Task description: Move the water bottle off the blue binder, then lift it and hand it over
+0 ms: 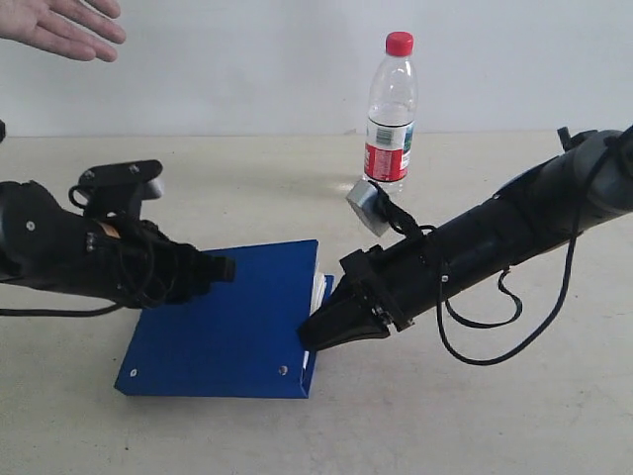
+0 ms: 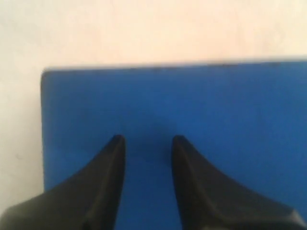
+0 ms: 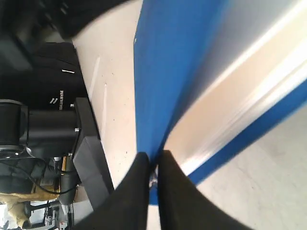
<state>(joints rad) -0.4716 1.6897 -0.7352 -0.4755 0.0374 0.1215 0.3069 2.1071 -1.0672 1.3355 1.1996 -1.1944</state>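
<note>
The water bottle stands upright on the table behind the blue binder, apart from it, with its red cap up. The binder lies flat near the table's front. My left gripper hovers over the binder's left half; in the left wrist view it is open above bare blue cover. My right gripper is at the binder's right edge, near the front corner. In the right wrist view it is shut on the blue cover, which is parted slightly from the white inside.
A person's open hand reaches in at the top left, well above the table. The beige table runs back to a white wall. A black cable loops under my right arm.
</note>
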